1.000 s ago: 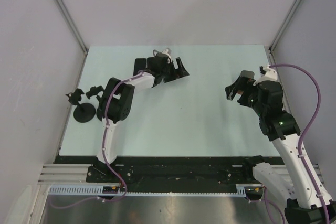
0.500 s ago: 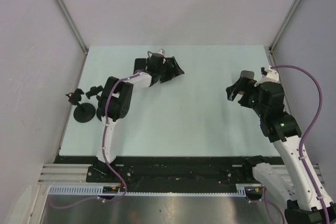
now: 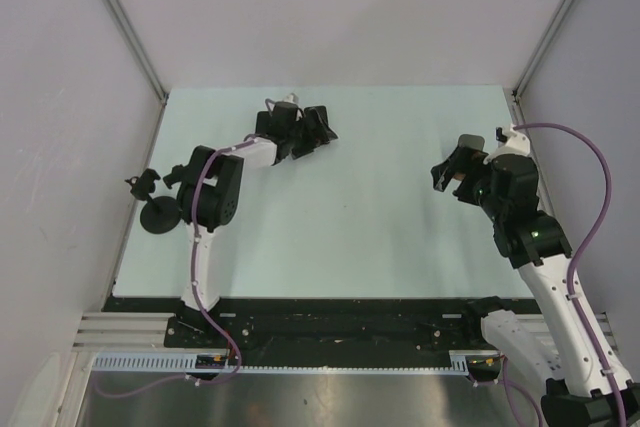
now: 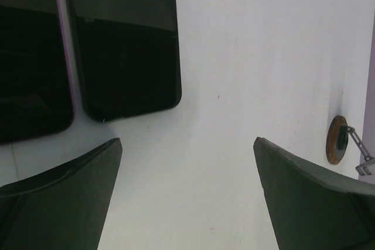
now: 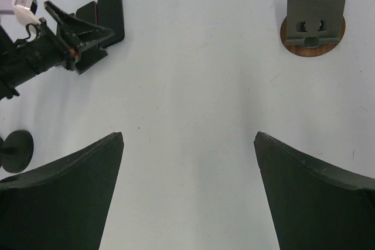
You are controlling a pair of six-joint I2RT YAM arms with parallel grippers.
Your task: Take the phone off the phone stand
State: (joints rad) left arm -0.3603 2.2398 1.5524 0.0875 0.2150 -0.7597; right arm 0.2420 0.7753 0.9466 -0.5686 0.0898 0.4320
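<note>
Task status: the dark grey plate-shaped phone stand on a round wooden base (image 5: 314, 4) stands bare at the upper right of the right wrist view, with no phone on it. The removal is judged to be done.
Remaining work: at most, clearing the arms away from the objects. No lift or release appears outstanding.
Phone location: a black glass-fronted phone (image 4: 126, 45) lies flat on the pale green worktop (image 3: 350, 217), at the upper left of the left wrist view. A dark phone with a purple edge (image 4: 29, 57) lies flat just beside it. Which of the two is the task's phone cannot be told.
Left claw (image 4: 187, 144): spread wide, holding nothing; only bare worktop shows between the fingers.
Phone relative to left claw: the black phone's lower edge sits above the left-hand finger in the frame, near it but apart, and outside the gap.
Right claw (image 5: 187, 136): spread wide and empty, with the bare stand beyond it, toward the upper right.
Other item: a black clamp holder on a round foot (image 3: 160, 215) stands at the left edge of the top view, carrying nothing.
</note>
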